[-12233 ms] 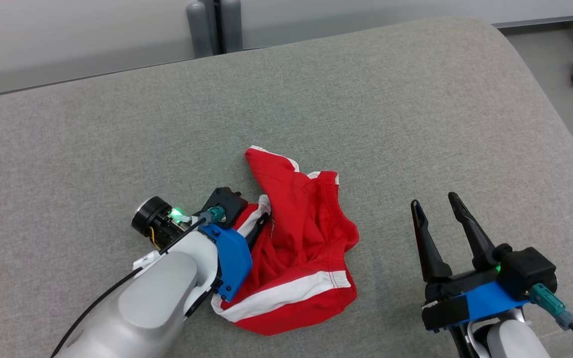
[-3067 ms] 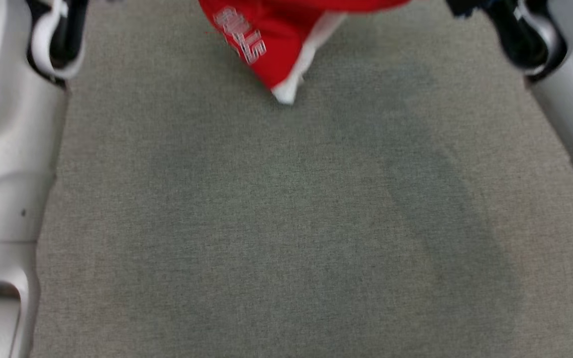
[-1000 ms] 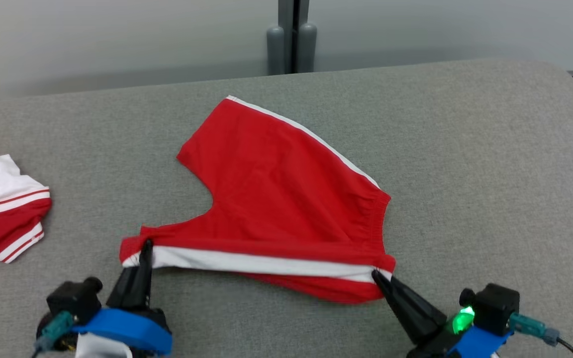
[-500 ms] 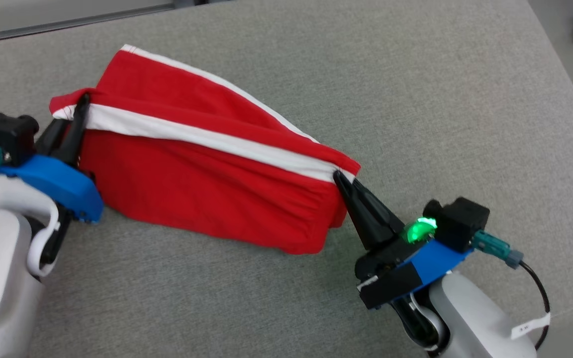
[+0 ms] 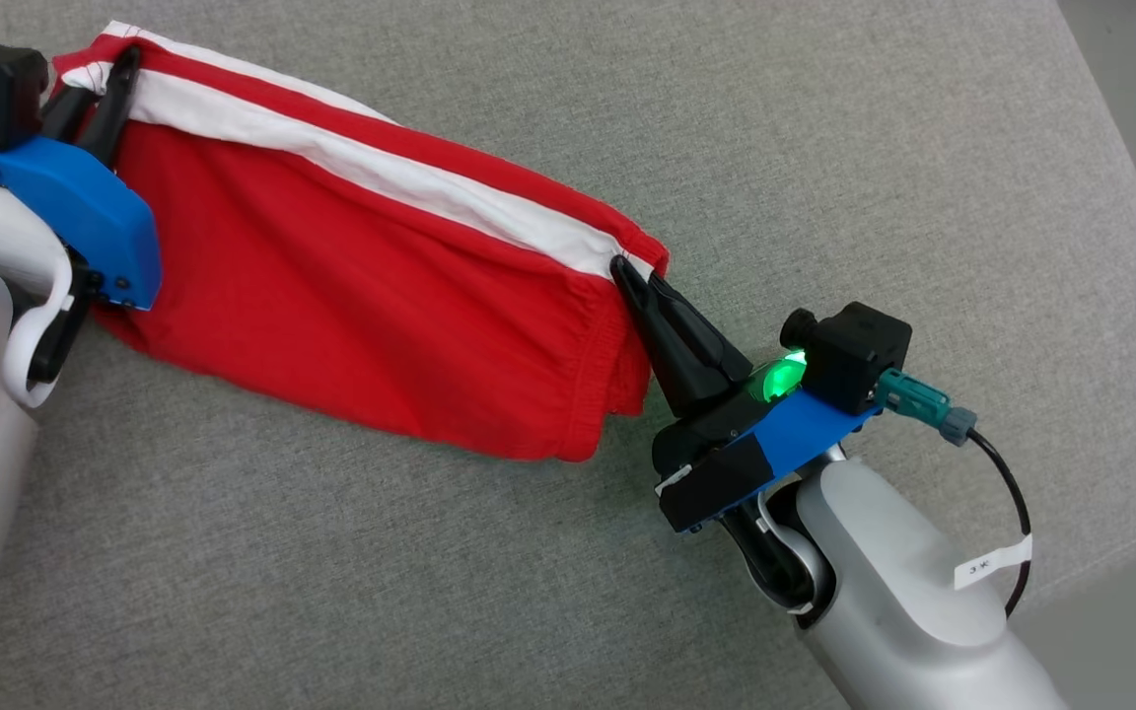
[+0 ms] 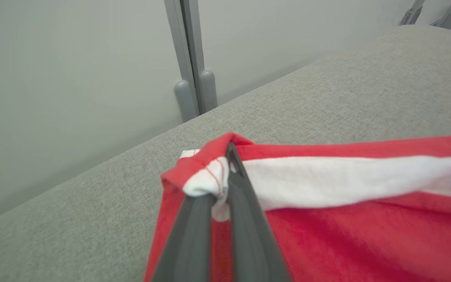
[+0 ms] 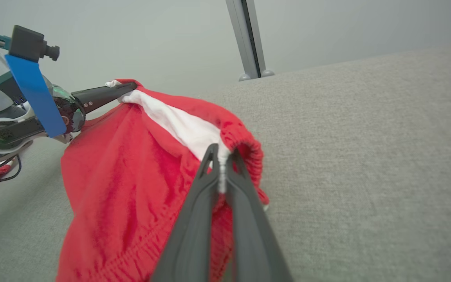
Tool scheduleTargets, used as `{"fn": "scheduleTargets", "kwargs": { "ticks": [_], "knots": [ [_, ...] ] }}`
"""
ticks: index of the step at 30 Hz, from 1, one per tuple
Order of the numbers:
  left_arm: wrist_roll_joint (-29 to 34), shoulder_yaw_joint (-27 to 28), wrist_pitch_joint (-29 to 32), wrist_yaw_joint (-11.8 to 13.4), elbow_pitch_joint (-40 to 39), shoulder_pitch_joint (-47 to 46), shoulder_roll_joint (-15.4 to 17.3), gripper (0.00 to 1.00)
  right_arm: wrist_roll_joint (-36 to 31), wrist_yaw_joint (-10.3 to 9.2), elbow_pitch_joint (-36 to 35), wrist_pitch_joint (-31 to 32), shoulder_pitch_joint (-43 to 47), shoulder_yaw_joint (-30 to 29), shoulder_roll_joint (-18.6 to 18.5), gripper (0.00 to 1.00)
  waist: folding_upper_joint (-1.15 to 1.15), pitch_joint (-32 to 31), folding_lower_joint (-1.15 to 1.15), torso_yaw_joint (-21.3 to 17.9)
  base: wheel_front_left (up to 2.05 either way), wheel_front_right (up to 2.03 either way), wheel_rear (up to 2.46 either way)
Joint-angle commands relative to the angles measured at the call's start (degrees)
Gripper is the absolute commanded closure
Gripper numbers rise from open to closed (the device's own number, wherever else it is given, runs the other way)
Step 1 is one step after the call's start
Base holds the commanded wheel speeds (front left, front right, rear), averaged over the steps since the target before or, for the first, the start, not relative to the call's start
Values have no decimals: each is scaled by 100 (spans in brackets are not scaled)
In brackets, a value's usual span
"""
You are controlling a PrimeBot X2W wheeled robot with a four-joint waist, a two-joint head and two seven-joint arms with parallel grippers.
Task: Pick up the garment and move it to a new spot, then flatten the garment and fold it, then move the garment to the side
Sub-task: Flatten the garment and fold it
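While the left gripper and right gripper each pinch one end of its white-striped edge, the garment drapes taut between them onto the cushion, far left, apparently mid-fold, so next means laying that edge down evenly.

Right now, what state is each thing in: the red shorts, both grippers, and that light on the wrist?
red shorts: held by the white-striped edge, stretched between both grippers, the rest draped on the grey cushion
left gripper: shut on the leg-end corner of the stripe
right gripper: shut on the waistband-end corner of the stripe
green wrist light: lit, on the right arm
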Motion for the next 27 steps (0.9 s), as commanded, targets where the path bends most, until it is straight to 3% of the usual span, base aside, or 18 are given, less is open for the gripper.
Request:
{"fn": "scheduleTargets", "kwargs": {
  "ticks": [1,2,8,14,21,27],
  "knots": [
    [-63,-73,-68,-5,148,-190,35,53,88,2,23,-21,-124,10,12,51,-2,9,-1,-11,0,0,0],
    [-67,-126,-135,-6,252,-252,34,0,162,2,23,-20,-127,54,15,0,-2,5,-1,-6,0,0,0],
    [-202,-303,-567,-6,650,-436,-48,0,68,1,12,-20,46,69,8,0,-2,-137,-1,70,0,0,0],
    [-431,-409,-1004,-6,993,-457,-85,0,-466,1,-253,-20,763,-444,-2,0,-2,-506,-1,231,0,0,0],
    [-661,-633,-1124,-7,1290,-262,6,0,-1243,2,-1427,-20,1935,-1383,-27,0,-2,-815,-1,214,0,0,0],
    [-861,-763,-915,-7,1432,-126,94,0,-1701,1,-2095,-20,2472,-1676,-6,0,-2,-840,-1,127,0,0,0]
  ]
}}
